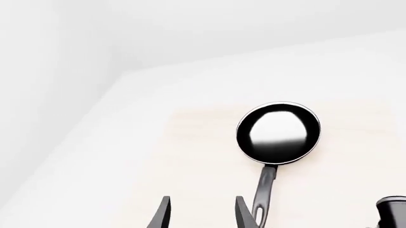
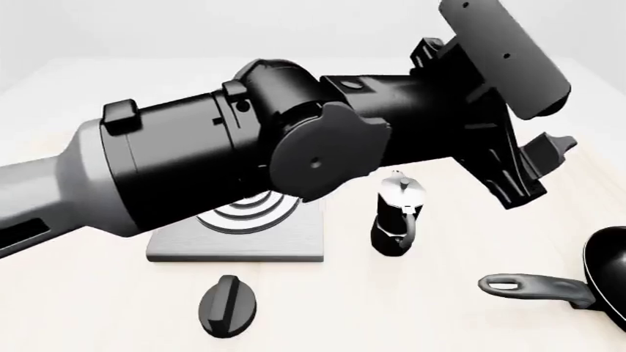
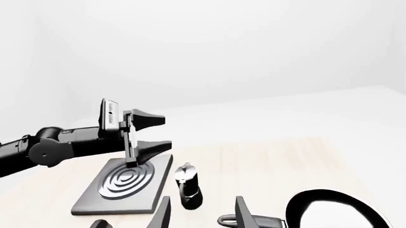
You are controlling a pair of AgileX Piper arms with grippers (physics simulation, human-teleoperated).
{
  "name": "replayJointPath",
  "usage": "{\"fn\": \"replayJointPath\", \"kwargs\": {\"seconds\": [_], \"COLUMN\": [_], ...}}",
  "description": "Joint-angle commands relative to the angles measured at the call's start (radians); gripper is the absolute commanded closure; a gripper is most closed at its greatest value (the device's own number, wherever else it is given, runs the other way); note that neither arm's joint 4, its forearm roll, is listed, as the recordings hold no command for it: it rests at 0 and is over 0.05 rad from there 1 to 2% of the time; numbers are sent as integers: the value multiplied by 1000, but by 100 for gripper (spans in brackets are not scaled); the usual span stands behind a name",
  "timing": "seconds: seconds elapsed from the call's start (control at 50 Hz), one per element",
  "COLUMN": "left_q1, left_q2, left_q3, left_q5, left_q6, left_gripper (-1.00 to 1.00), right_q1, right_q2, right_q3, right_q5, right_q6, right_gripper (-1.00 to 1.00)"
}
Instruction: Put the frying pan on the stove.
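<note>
**Reaching for the pan with both pincers empty**

Watching the front view, I see my biggest risk is the moka pot (image 2: 396, 222): it stands upright between the stove (image 2: 240, 236) and the frying pan (image 2: 562, 279), so a pan carried low toward the stove could knock it over. The black knob (image 2: 229, 305) lies just in front of the stove and could also be swept aside. A grip far out on the long handle may let the pan tip or twist under its own weight.

The frying pan lies flat on the desk (image 2: 391, 315), well to the right of the stove, its handle pointing back toward the stove. My left pincer (image 2: 533, 172) hangs raised above the desk beyond the moka pot, jaws apart and holding nothing, clear of the pan. In its wrist view the handle's end sits just beside one fingertip. My right pincer (image 3: 199, 213) is also spread and empty, with the handle's end just beyond its fingers (image 3: 244, 211).
</note>
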Motion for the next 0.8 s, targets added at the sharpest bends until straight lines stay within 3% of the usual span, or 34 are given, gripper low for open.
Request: {"fn": "replayJointPath", "kwargs": {"seconds": [0.02,0.36,0.54,0.8], "left_q1": [-30,-35,-46,-80], "left_q2": [73,220,255,282], "left_q3": [-96,-293,-347,-354], "left_q5": [69,191,232,257], "left_q6": [-1,-14,-36,-75], "left_gripper": [-100,-100,-100,-100], "right_q1": [0,1,1,-1], "right_q2": [0,0,0,0], "right_q3": [0,2,1,0], "right_q5": [0,0,0,0], "right_q6": [3,8,5,7], "right_gripper": [-100,-100,-100,-100]}}
